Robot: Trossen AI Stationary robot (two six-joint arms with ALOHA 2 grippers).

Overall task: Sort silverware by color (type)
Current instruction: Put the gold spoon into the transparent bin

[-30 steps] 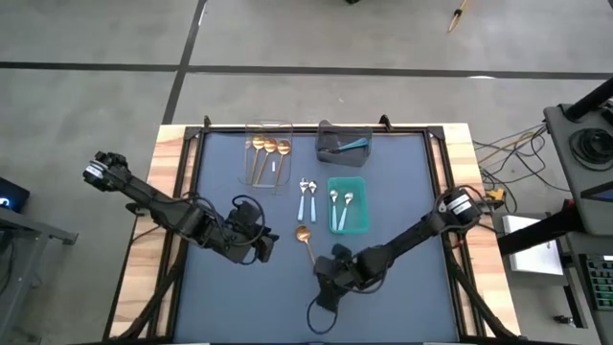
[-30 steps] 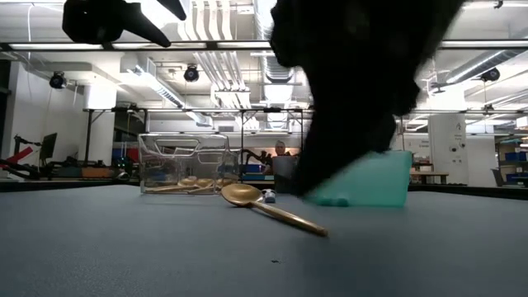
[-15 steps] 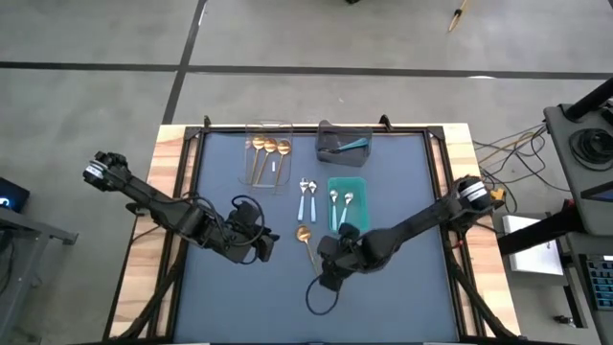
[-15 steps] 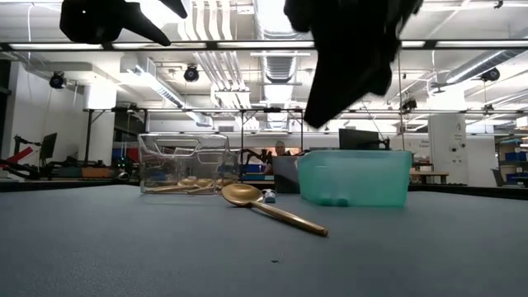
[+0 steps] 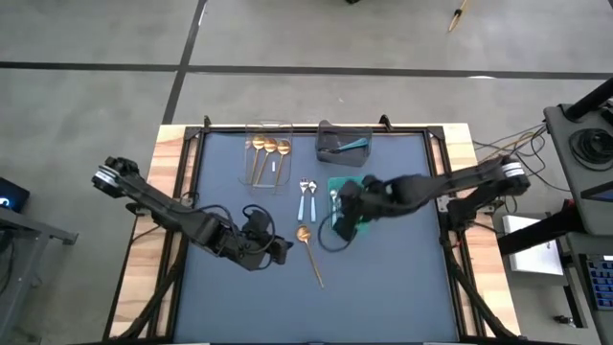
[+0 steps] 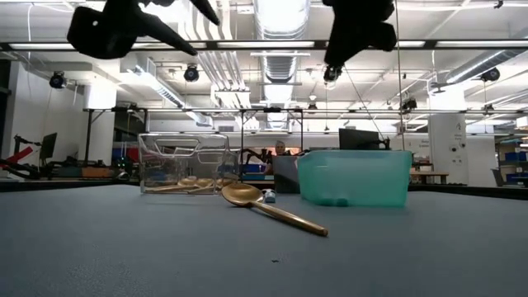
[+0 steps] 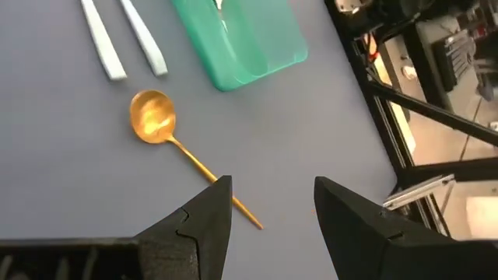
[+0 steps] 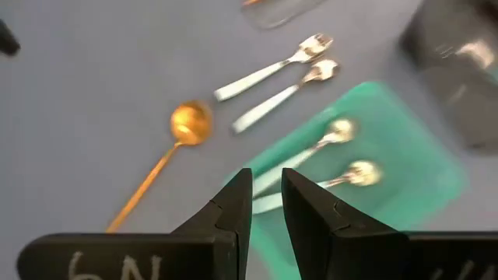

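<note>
Landmark: teal bin (image 5: 359, 184), mid-table; every place below is given relative to it.
Loose gold spoon (image 5: 308, 251): lies flat on the mat just beside the teal bin's near-left corner, bowl toward the bin, handle trailing away toward the table's front edge. Untouched.
Blue-handled pieces on mat (image 5: 306, 197): two, side by side, just left of the teal bin, between it and the clear bin. One looks forked at the tip in the right wrist view.
Blue-handled spoons in bin (image 8: 342, 154): two inside the teal bin, lying parallel.
Clear bin (image 5: 269, 153): left of and behind the teal bin; holds gold spoons.
Grey bin (image 5: 344, 142): directly behind the teal bin; a teal-handled piece inside.
Right gripper (image 5: 344, 206): over the teal bin's left edge; fingers (image 8: 233, 204) nearly together, nothing between them.
Left gripper (image 5: 283, 251): left of the gold spoon, well forward of the teal bin, raised off the mat; fingers apart, empty.
Change: a second ago the right gripper hung low by the gold spoon's handle end; it has swung up and back over the teal bin. The left gripper has edged closer to the gold spoon. The spoon has not moved.
Meaning (judgement): the right arm has cleared out; the gold spoon probably falls to the left arm, bound for the clear bin. Three loose pieces remain unsorted.
</note>
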